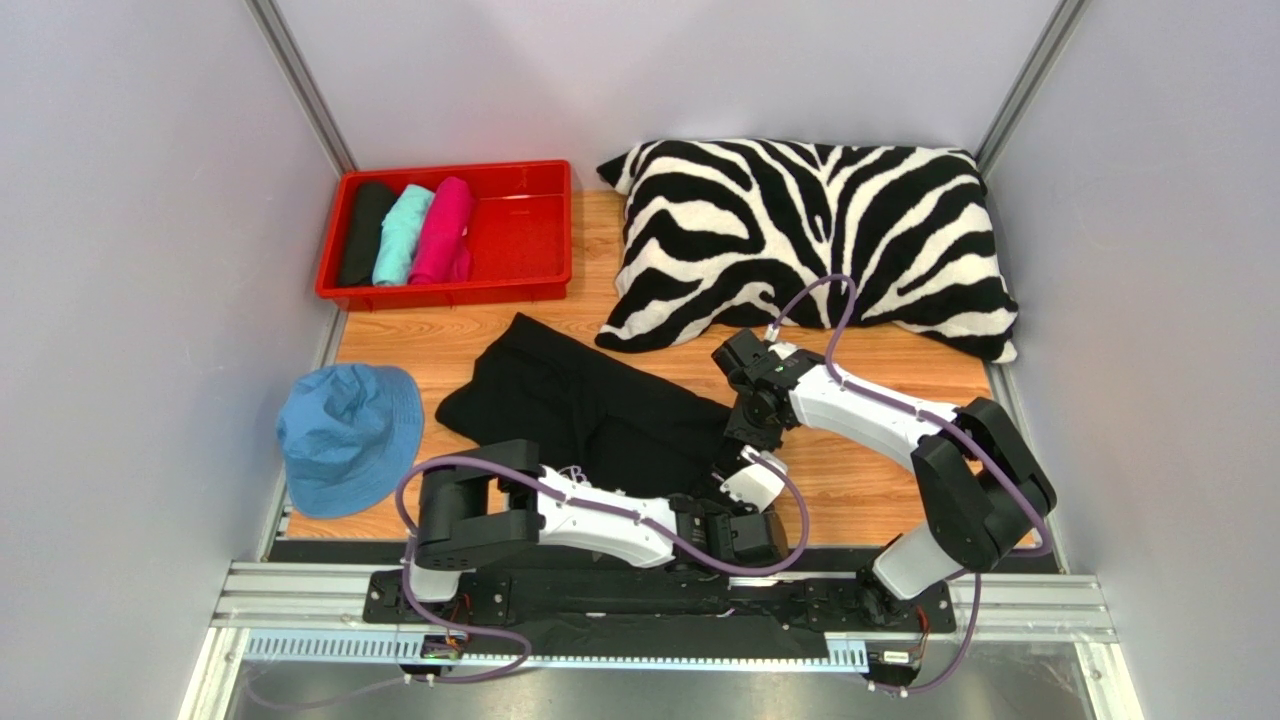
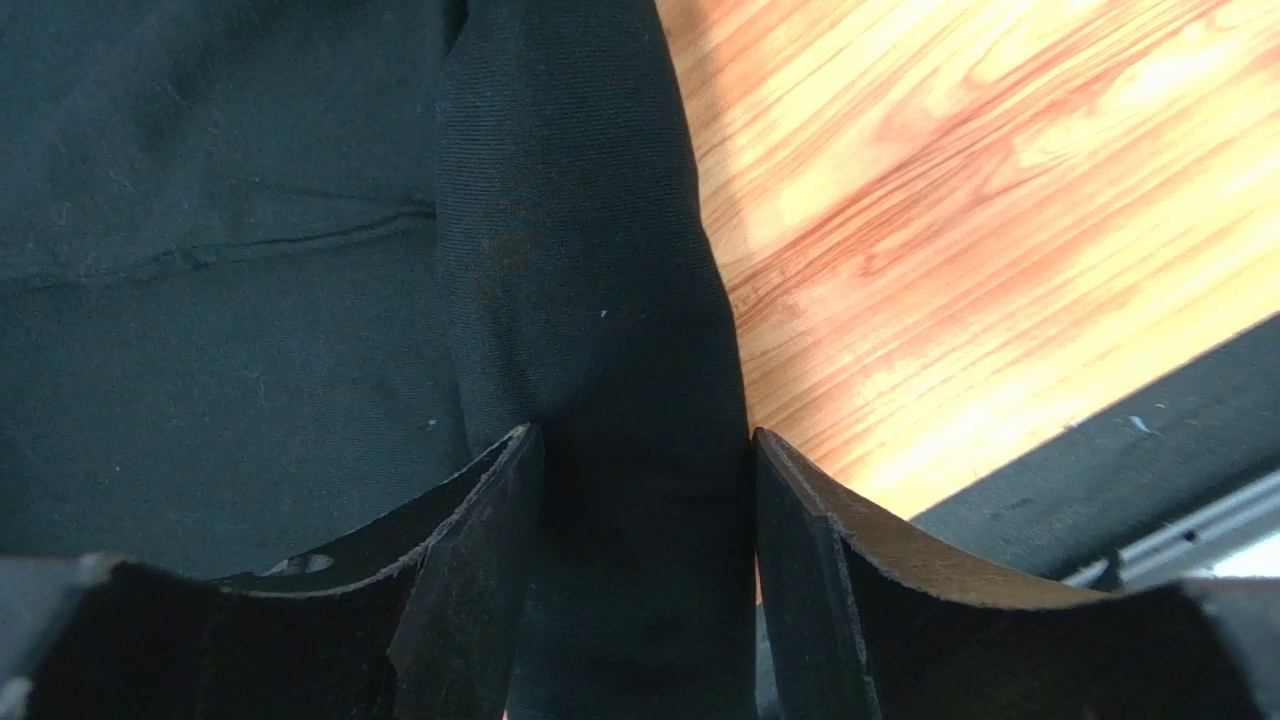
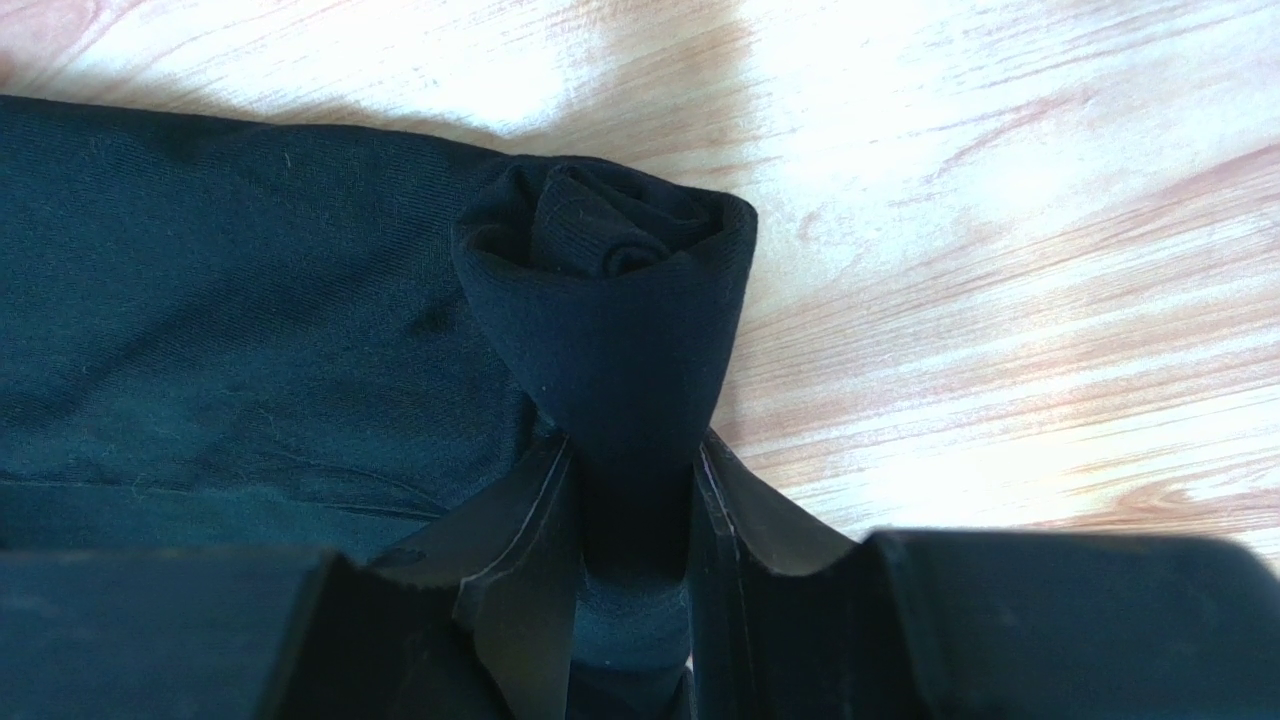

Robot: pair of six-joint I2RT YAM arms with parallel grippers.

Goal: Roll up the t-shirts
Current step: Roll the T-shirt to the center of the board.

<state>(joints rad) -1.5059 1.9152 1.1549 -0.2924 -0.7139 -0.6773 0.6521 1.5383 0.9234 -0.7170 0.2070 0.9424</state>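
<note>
one black tee (image 1: pixel 586 398) lies mid-table, its right edge rolled into a tube running near to far. the left gripper (image 2: pixel 639 443) is closing on the tube's near end, the right gripper (image 3: pixel 631 450) clamps its far end. three rolled tees (image 1: pixel 403 233) lie near-to-far in the far-left tray (image 1: pixel 526 278).

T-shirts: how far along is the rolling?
Done: black roll, teal roll and pink roll lie in the red tray. In hand: left fingers are closing on and right fingers clamp the rolled edge of the large black t-shirt; its spiral end shows at the right wrist. Left: most of that shirt lies flat, unrolled.
</note>
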